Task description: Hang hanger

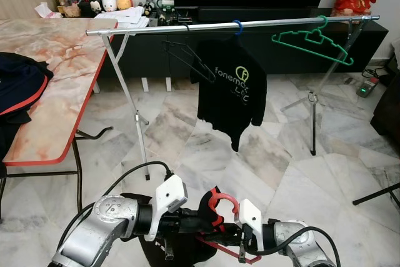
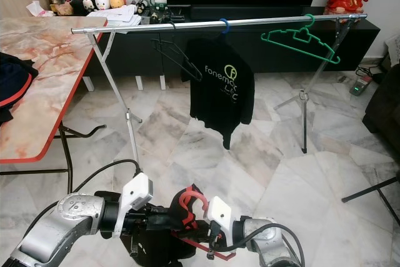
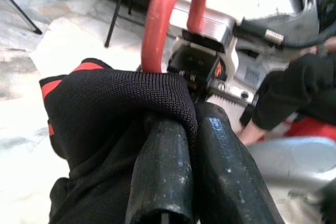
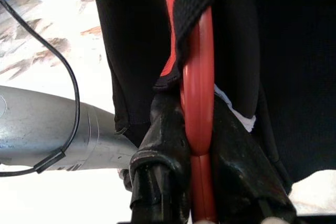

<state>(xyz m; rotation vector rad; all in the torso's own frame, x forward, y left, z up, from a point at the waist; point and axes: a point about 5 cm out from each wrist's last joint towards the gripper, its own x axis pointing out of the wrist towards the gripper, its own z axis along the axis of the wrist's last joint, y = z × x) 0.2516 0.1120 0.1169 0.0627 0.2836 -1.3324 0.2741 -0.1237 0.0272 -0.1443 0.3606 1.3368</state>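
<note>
A red hanger (image 1: 222,202) carrying a black garment with red trim (image 1: 164,246) is held low in front of me, hook upward. My left gripper (image 1: 206,218) is shut on the garment's black collar fabric (image 3: 131,98) right beside the hook (image 3: 163,19). From the other side, my right gripper (image 1: 230,237) is shut on the hanger's red arm (image 4: 197,77). Farther ahead and higher up runs the silver rail (image 1: 187,27). It holds a black wire hanger (image 1: 187,57), a black printed T-shirt (image 1: 230,89) on a blue hook, and a green hanger (image 1: 312,42).
A marble-topped table with a red edge (image 1: 62,73) stands at the left, with dark clothing (image 1: 19,85) on it. The rack's legs (image 1: 134,117) (image 1: 312,104) rest on the marble floor. A dark TV cabinet (image 1: 281,48) lies behind, and a black stand leg (image 1: 375,195) at the right.
</note>
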